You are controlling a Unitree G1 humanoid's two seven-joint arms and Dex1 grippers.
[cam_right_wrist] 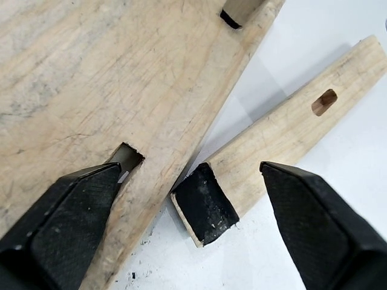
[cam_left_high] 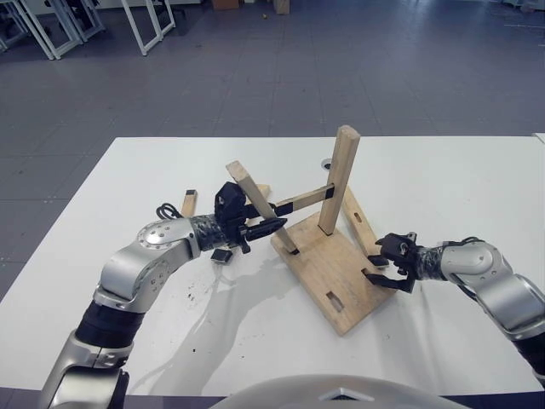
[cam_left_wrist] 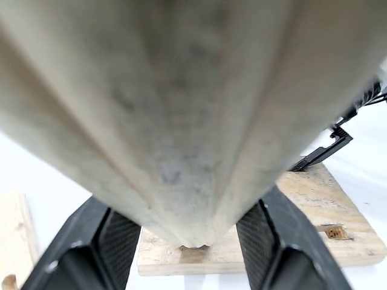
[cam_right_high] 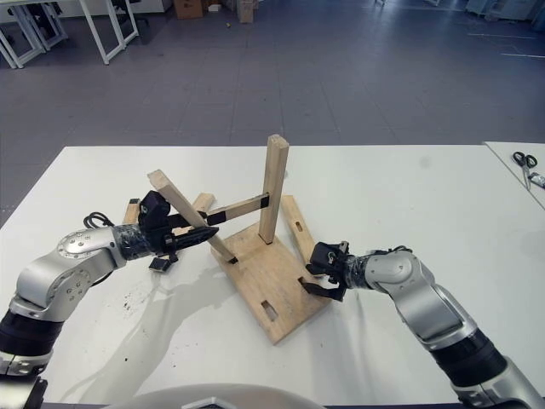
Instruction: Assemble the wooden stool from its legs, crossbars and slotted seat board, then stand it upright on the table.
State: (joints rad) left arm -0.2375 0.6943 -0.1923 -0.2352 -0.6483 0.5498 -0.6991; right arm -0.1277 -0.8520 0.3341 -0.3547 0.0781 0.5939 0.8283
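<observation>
The slotted seat board point(cam_left_high: 332, 273) lies flat on the white table. One leg point(cam_left_high: 339, 179) stands upright in its far slot. A second leg point(cam_left_high: 255, 200) leans tilted, its foot at the board's left slot. My left gripper point(cam_left_high: 277, 224) is shut on this tilted leg point(cam_left_wrist: 181, 109). A crossbar point(cam_left_high: 302, 201) with black ends joins the two legs. At the board's right edge my right gripper point(cam_left_high: 379, 260) stands open, straddling the board edge point(cam_right_wrist: 121, 78) and the black-tipped end of a loose leg point(cam_right_wrist: 284, 139) lying beside it.
Short wooden pieces point(cam_left_high: 189, 202) lie behind my left arm, beside a black cable point(cam_left_high: 168, 210). The black-tipped end of a loose wooden piece rests under the left gripper. Scissors point(cam_right_high: 524, 162) lie on a neighbouring table at the far right. Bare table point(cam_left_high: 255, 332) stretches in front of the board.
</observation>
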